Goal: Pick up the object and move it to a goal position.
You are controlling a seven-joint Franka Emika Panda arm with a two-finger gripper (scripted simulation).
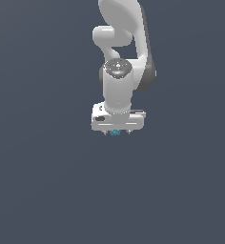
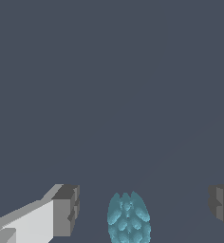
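Straddling the object [image 2: 128, 219], the gripper [image 1: 116, 132] hangs wide open, holding nothing; gaps are visible on both sides. In the exterior view the lump peeks out at 6 o'clock under the white palm, between the fingers [image 2: 66, 210]. Long axis appears crosswise to the closing line. Surface teal, bumpy, roundish; pads grey, blocky.

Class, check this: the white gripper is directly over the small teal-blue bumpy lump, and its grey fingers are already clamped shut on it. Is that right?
Not quite. The white gripper is over the small teal-blue bumpy lump, but its grey fingers are not clamped on it: the wrist view shows them spread wide, with a clear gap on each side of the lump.
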